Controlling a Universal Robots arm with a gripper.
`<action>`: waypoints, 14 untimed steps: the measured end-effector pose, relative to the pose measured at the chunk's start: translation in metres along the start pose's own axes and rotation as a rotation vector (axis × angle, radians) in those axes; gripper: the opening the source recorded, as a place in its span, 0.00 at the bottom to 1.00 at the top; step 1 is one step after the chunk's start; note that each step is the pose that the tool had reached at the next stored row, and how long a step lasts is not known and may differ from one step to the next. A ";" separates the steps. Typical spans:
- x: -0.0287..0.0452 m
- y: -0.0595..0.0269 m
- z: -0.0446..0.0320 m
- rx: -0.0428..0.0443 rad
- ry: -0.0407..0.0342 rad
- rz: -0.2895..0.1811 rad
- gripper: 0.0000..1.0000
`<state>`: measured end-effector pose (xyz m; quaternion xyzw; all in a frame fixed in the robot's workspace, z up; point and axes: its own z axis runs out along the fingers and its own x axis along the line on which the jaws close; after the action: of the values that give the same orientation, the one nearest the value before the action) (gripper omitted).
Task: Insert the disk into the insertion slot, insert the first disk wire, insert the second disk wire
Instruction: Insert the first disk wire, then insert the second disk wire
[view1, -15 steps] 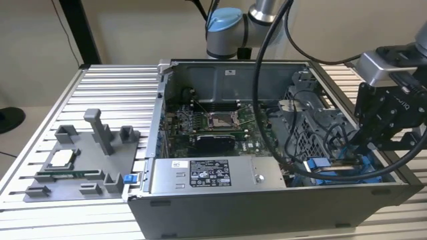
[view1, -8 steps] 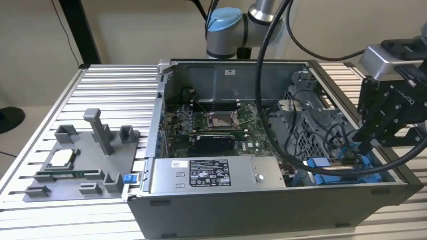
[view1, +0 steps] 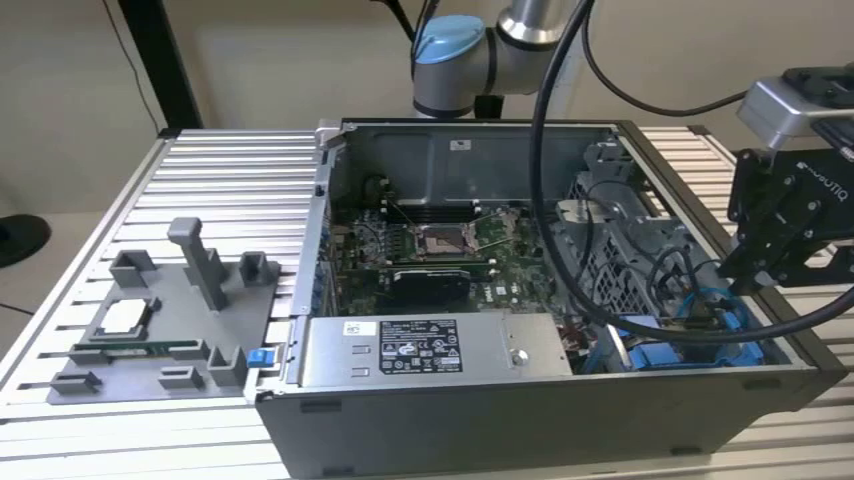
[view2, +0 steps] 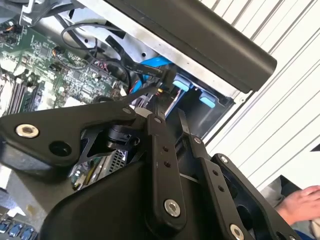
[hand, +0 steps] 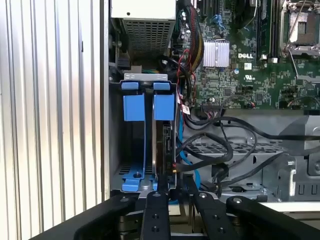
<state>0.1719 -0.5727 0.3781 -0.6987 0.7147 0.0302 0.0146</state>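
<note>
The disk (hand: 166, 142) stands edge-on in its blue carrier (hand: 164, 107) inside the insertion slot (hand: 145, 76) of the open computer case, beside a second blue carrier (hand: 134, 107). In the exterior view the blue carriers (view1: 654, 352) sit at the case's front corner on the exterior view's right. My gripper (hand: 175, 184) reaches down at the disk's rear end. Its fingers (hand: 156, 200) stand close together on a black disk wire (hand: 210, 159), whose plug (hand: 174, 168) is at the disk's edge. In the second wrist view the gripper (view2: 167, 107) meets that plug (view2: 160, 92). The gripper (view1: 734, 285) is at about the height of the case's rim.
A grey power-supply box (view1: 400, 345) lies along the case front, with the motherboard (view1: 441, 250) behind it. Looped black cables (hand: 235, 131) cross the metal drive cage (hand: 280, 170). A grey fixture plate (view1: 147, 330) lies at the exterior view's left. A person's hand (view2: 300, 202) rests by the table.
</note>
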 end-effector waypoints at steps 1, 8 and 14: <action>-0.0001 -0.0010 -0.0001 -0.0018 0.0000 0.000 0.00; -0.0003 -0.0028 -0.0002 -0.0087 0.0017 0.000 0.00; -0.0006 -0.0059 -0.0002 -0.0088 0.0017 0.000 0.00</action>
<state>0.1779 -0.5722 0.3782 -0.6988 0.7145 0.0327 0.0109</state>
